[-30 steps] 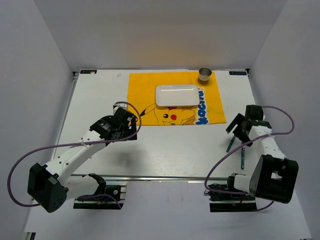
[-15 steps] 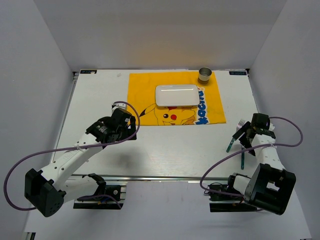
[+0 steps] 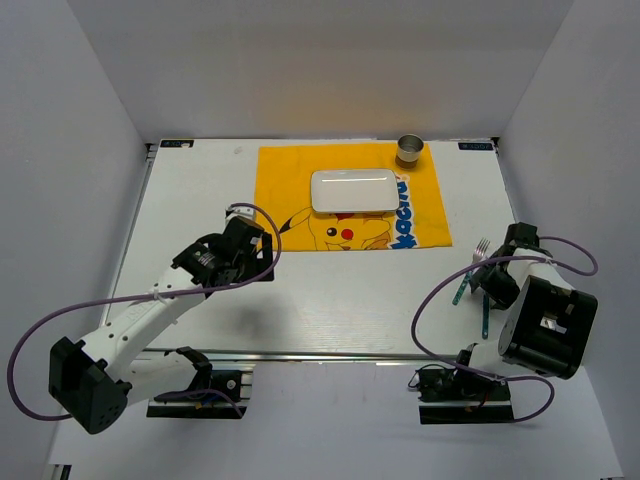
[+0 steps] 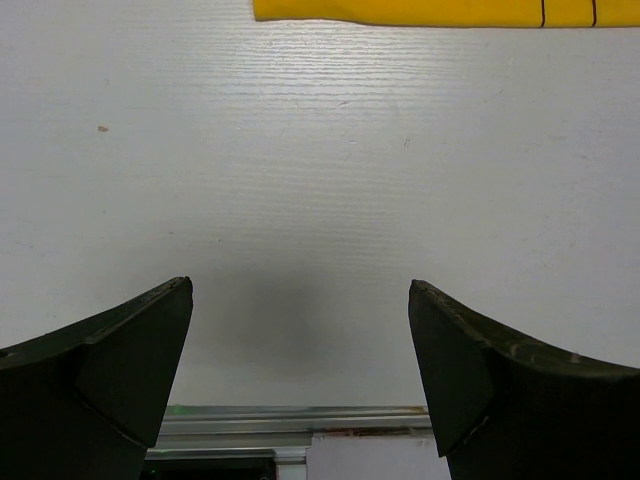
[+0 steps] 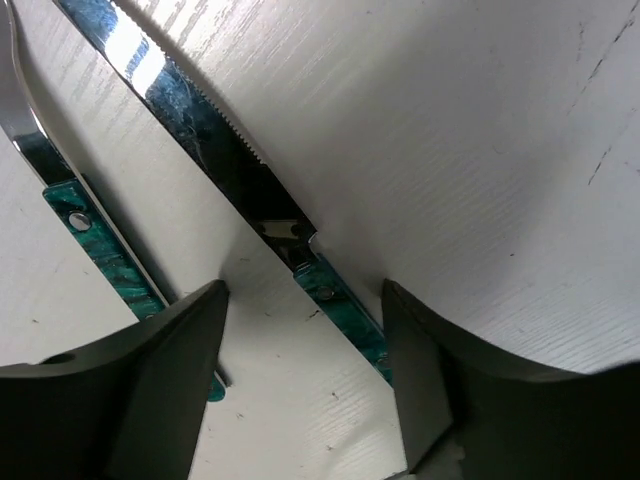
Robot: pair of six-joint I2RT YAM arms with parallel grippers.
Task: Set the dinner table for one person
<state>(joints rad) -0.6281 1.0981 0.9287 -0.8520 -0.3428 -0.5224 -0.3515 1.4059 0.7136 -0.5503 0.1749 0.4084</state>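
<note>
The dinner table (image 3: 200, 200) is a flat white top with a metal rail along its front. A knife (image 5: 230, 170) with a serrated blade and a green handle lies on it at the right, next to a green-handled fork (image 5: 95, 245). My right gripper (image 5: 302, 290) is open and low over the table, one finger on each side of the knife handle. In the top view it (image 3: 493, 272) is over the fork (image 3: 460, 290) and the knife (image 3: 484, 318). My left gripper (image 4: 300, 288) is open and empty above bare table, left of centre (image 3: 248, 262).
A yellow cartoon-print cloth (image 3: 290, 185) lies at the back centre with a white rectangular plate (image 3: 352, 190) on it. A metal cup (image 3: 410, 150) stands at the cloth's far right corner. Grey-white panels wall the table. The cloth's edge (image 4: 420, 10) shows in the left wrist view.
My right gripper has moved toward the near right and down onto the knife and fork. My left arm has shifted slightly and then held still.
</note>
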